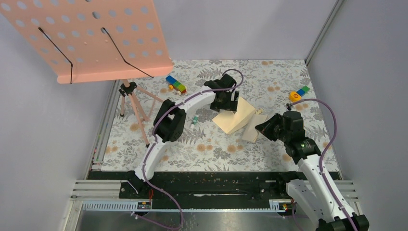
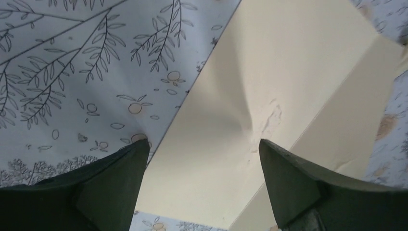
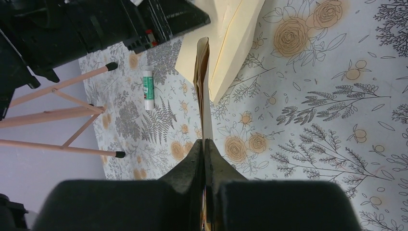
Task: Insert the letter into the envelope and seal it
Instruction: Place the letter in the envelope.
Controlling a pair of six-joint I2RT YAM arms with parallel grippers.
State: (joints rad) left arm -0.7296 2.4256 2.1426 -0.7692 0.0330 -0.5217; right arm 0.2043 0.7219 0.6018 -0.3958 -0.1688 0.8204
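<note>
A: Where's the envelope [image 1: 235, 118]?

B: Mid-table on the floral cloth [image 1: 202, 149], w/ one crease across it and a crumpled patch by the crease in the L wrist view. L gripper [image 2: 202, 144] hangs right over it, jaws wide apart, nothing btw them. One fingertip [image 2: 130, 163] sits at the envelope's long left edge, the other is over the paper.

A: And the letter?

B: The letter [image 3: 203, 82] is clamped in the R gripper [image 3: 205, 144], jaws together on its near end. It's seen edge-on and points toward the envelope. Its far end is just beside the envelope's right edge; touching or not, can't tell.

A: Room around them?

B: Glue stick [image 1: 196, 120] lies left of the envelope. Colored blocks [image 1: 176, 85] sit at the back, and a second block cluster [image 1: 298, 94] is back right, near the wall. Pink stand [image 1: 91, 38] w/ tripod legs [image 1: 137, 108] takes the far-left corner. Open cloth shows on the near side, btw the envelope and the arm bases, and to the right of the R gripper.
</note>
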